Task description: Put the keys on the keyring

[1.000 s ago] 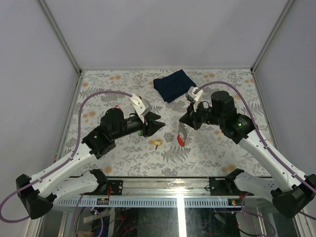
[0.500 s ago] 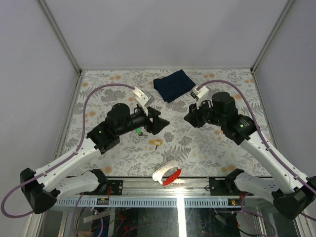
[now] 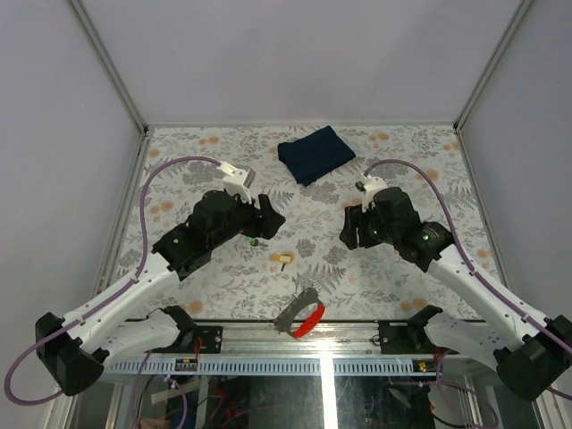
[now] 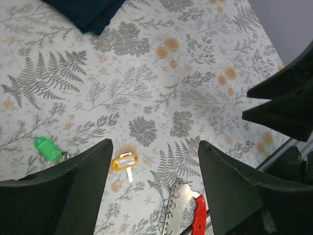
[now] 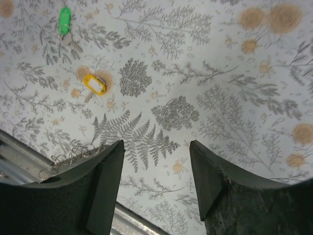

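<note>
Left gripper (image 4: 154, 161) and right gripper (image 5: 156, 156), jaws wide apart, both empty.

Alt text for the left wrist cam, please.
Open left gripper hangs empty over the fern-print table. On it lie the yellow key and the green key, both off the keyring, whose red tag sits at the table edge; dark blue cloth at top left.

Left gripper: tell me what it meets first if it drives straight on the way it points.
The left gripper, jaws open, would probably land on the bare fern-patterned tablecloth first. The small yellow-headed metal key lies just off that line, near one finger; depth is unclear.
</note>
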Robot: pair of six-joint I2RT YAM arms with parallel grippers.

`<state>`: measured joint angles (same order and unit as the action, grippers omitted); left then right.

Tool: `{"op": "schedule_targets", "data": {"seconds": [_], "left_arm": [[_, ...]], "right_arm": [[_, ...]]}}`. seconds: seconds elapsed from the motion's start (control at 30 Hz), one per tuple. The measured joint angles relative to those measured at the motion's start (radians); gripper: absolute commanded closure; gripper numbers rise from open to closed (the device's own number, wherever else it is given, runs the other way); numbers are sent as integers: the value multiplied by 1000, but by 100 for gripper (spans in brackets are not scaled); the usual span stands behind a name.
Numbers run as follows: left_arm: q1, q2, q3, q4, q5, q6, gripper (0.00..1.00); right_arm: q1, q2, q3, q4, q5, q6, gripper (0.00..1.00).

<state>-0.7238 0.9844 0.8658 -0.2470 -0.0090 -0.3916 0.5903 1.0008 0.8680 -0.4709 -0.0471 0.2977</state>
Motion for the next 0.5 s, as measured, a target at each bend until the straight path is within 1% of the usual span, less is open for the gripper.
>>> {"op": "schedule_targets", "data": {"seconds": [0.07,0.2,0.37,0.5], "left_arm": [[11,-9,-19,-3,-7,-8,30],[19,-10,-28,-25,-18,-5,29],[19,-5,-28,-45,-17,18,29],[19,3,-28,-47,-1,32,29]], "right_arm": [[3,5,-18,-1,-22,34,36],[59,2,-136,29,-48,97,36],[146,1,-278,89,-114,130,42],[178,16,-319,167,-163,132,44]]}}
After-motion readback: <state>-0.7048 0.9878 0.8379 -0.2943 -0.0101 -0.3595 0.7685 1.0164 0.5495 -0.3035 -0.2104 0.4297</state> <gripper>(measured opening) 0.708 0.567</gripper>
